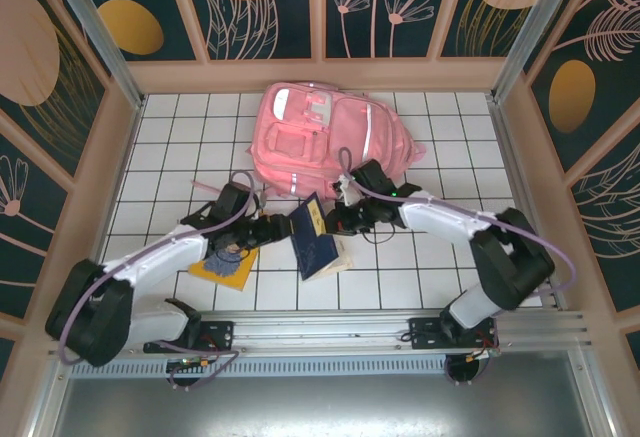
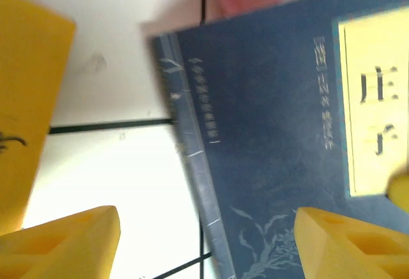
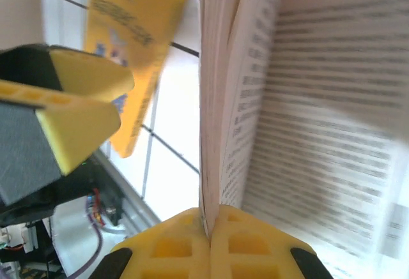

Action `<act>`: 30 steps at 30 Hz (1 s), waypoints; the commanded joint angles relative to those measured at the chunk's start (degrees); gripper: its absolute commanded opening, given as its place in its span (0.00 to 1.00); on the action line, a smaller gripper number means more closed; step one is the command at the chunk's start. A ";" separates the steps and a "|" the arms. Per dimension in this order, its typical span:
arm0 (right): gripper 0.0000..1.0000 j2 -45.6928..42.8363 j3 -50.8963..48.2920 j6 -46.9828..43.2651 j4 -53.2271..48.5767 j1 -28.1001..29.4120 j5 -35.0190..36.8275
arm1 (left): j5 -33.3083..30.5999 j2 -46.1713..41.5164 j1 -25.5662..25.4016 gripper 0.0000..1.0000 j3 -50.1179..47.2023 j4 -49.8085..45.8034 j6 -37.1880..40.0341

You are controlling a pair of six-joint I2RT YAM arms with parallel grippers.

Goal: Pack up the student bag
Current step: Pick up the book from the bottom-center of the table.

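The student bag lies at the far middle of the white tiled surface. Its straps and pockets face up, and pale lining shows through an opening at its far end. It is well apart from both arm bases, and its near edge is just beyond the two wrists.

Just near of the bag, a dark blue book stands up off the surface between the two arms. It is tilted, with its cream pages fanned toward the right. The right fingers are pressed tight together on the edge of the book's leaves. In the right wrist view the page block rises straight up from between them, and a printed page spreads off to the right (the print is too blurred to read).

The left fingers are spread wide apart and hold nothing. In the left wrist view one sits on either side of the book's spine, with the blue cover and its pale yellow title label beyond them. I cannot tell whether they touch the cover.

A yellow book lies flat on the surface to the left of the blue one. It is partly under the left forearm and close to the near edge. It also shows past the left fingers in the right wrist view.
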 commanded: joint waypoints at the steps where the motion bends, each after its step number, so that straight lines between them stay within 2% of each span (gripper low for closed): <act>1: 0.00 -7.81 1.51 0.09 -3.32 -0.47 -1.85 | -5.22 -4.48 0.42 0.74 4.87 -7.57 1.24; 3: 0.00 -11.16 2.80 0.48 -3.97 -0.93 -1.92 | -2.96 -6.82 1.37 0.75 6.60 -6.17 0.86; 6: 0.00 -14.73 5.48 1.63 -3.86 -2.61 -3.71 | 3.76 -10.10 3.62 0.80 7.20 0.30 -1.37; 10: 0.00 -17.21 9.79 2.77 -2.47 -3.69 -7.28 | 11.93 -9.96 6.47 0.86 8.72 7.67 -3.34; 13: 0.00 -18.18 12.28 3.61 -0.74 -3.74 -8.98 | 19.33 -9.15 6.68 0.87 8.85 17.20 -7.05; 20: 0.00 -19.53 13.52 7.63 7.05 -3.70 -13.01 | 26.98 -7.92 6.68 0.86 4.30 40.12 -19.20; 22: 0.00 -19.84 13.14 8.96 9.53 -3.77 -13.70 | 28.34 -8.22 6.64 0.83 2.38 49.52 -24.24; 24: 0.00 -19.90 13.05 9.63 10.91 -3.87 -13.81 | 28.63 -8.47 6.66 0.78 1.73 54.81 -26.94; 27: 0.00 -19.67 13.33 9.64 10.99 -4.02 -12.82 | 28.59 -9.23 6.66 0.65 0.31 61.71 -30.32; 30: 0.00 -19.25 13.33 9.37 10.43 -4.58 -12.05 | 28.46 -10.21 6.64 0.48 -0.01 63.34 -30.68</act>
